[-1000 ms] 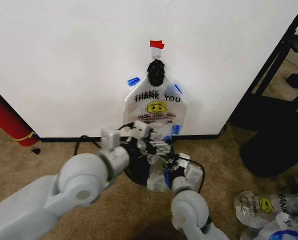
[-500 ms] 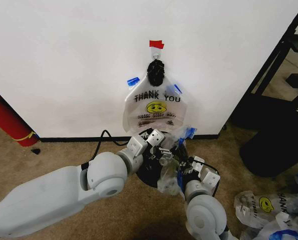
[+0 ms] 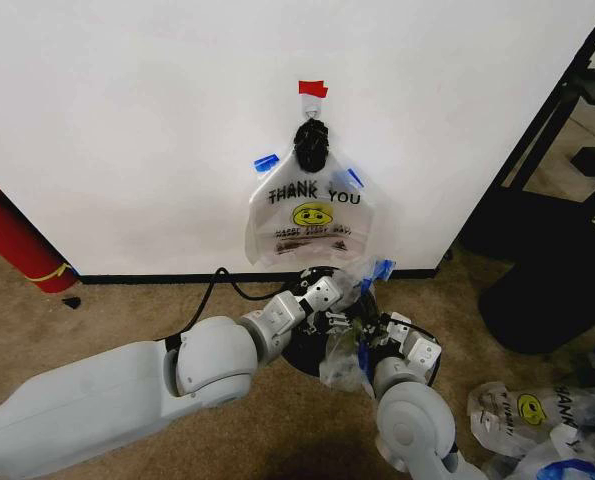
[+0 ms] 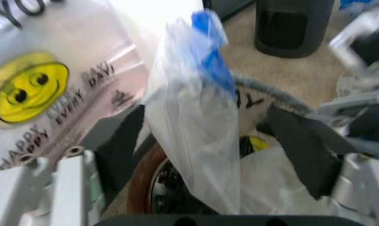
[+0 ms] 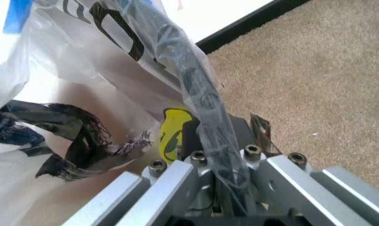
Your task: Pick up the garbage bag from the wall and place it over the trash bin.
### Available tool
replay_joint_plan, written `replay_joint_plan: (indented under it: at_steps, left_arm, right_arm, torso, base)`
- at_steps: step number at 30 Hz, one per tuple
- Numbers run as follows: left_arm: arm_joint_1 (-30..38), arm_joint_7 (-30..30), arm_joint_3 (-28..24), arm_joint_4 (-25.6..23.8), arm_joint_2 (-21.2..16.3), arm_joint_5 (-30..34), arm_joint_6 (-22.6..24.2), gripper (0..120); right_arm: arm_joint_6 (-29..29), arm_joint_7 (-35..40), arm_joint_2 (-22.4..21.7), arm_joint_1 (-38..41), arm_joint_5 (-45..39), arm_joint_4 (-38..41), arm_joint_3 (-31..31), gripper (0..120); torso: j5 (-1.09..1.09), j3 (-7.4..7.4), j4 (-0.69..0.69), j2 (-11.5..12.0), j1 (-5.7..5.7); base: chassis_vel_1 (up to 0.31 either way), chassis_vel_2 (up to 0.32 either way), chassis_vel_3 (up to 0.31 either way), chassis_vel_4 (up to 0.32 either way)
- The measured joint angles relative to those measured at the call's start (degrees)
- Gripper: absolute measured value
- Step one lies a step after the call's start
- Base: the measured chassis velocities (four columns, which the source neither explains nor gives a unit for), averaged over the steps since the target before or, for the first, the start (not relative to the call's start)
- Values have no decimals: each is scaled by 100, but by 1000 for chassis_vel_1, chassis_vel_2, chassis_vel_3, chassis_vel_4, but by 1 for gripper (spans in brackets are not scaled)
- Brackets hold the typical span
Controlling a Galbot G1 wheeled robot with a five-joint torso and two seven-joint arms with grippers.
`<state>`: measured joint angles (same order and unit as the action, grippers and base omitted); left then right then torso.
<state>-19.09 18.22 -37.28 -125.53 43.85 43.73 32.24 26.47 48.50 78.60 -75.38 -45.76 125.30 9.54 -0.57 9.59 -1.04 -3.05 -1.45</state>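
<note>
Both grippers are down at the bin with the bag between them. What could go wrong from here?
1. The garbage bag hangs bunched between the left gripper and right gripper, not spread, so it may miss the trash bin rim.
2. The right gripper's fingers pinch the thin film against the rim; pulling could tear it.
3. Another bag hangs on the wall just above; lifting the left arm might snag it.

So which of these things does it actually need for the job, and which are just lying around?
Part of the job:
- garbage bag, held by the right pincer
- trash bin under it
- left pincer
- right pincer
- wall

Just lying about:
- bags left on the hook
- loose bags on the carpet
- red cylinder
</note>
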Motion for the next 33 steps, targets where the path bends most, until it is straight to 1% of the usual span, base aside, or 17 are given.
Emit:
replay_joint_plan:
  at_steps: [2,3,5,6,7,12,14,15,20,21,22,26,27,28,30,33]
  left_arm:
    - [29,-3,-77,87,30,19,-1,69]
    - [44,-16,-116,115,40,34,-2,62]
    - [81,-48,-199,151,54,50,-2,57]
    - [103,-56,-249,177,63,50,-2,52]
    - [103,-56,-249,177,63,50,-2,52]
    - [161,-99,-424,279,86,28,-12,44]
    - [163,-107,-435,283,85,21,-15,44]
    - [168,-121,-459,292,85,2,-17,36]
    - [185,-118,-544,435,132,-145,10,28]
    - [190,-89,-558,459,140,-174,43,23]
    - [190,-89,-558,459,140,-174,43,23]
    - [169,110,-570,498,169,-119,72,11]
    - [155,140,-554,496,173,-63,51,4]
    - [142,161,-529,488,175,-12,26,1]
    - [122,192,-480,465,176,83,-5,0]
    - [2,343,-249,324,155,467,-46,0]
  right_arm:
    - [1,5,-30,-1,-21,11,6,0]
    - [2,13,-43,2,-34,11,9,0]
    - [6,36,-69,21,-77,11,14,0]
    - [8,46,-80,34,-104,14,17,0]
    - [8,46,-80,34,-104,14,17,0]
    - [25,91,-131,89,-215,52,31,0]
    - [26,94,-135,93,-221,52,31,0]
    - [27,98,-143,98,-230,52,31,0]
    - [29,122,-152,111,-294,74,35,0]
    - [29,126,-152,111,-301,75,34,0]
    - [29,126,-152,111,-301,75,34,0]
    - [29,134,-159,104,-312,76,44,0]
    - [29,134,-169,103,-315,75,53,0]
    - [29,134,-176,102,-317,75,59,0]
    - [29,134,-182,103,-321,70,66,0]
    - [29,137,-181,112,-367,42,102,0]
  torso:
    - [0,0,0,0,0]
    - [0,0,0,0,0]
    - [0,0,0,0,0]
    - [0,0,0,0,0]
    - [0,0,0,0,0]
    - [0,0,0,0,0]
    - [0,0,0,0,0]
    - [0,0,0,0,0]
    - [0,0,0,0,0]
    - [0,0,0,0,0]
    - [0,0,0,0,0]
    - [0,0,0,0,0]
    - [0,0,0,0,0]
    - [0,0,0,0,0]
    - [0,0,0,0,0]
    - [0,0,-1,0,0]
  base:
    - [0,0,0,0]
    - [0,0,0,0]
    - [0,0,0,0]
    - [0,0,0,0]
    - [0,0,0,0]
    - [0,0,0,0]
    - [0,0,0,0]
    - [0,0,0,0]
    - [0,0,0,0]
    - [0,0,0,0]
    - [0,0,0,0]
    - [0,0,0,0]
    - [0,0,0,0]
    - [0,0,0,0]
    - [0,0,0,0]
    - [0,0,0,0]
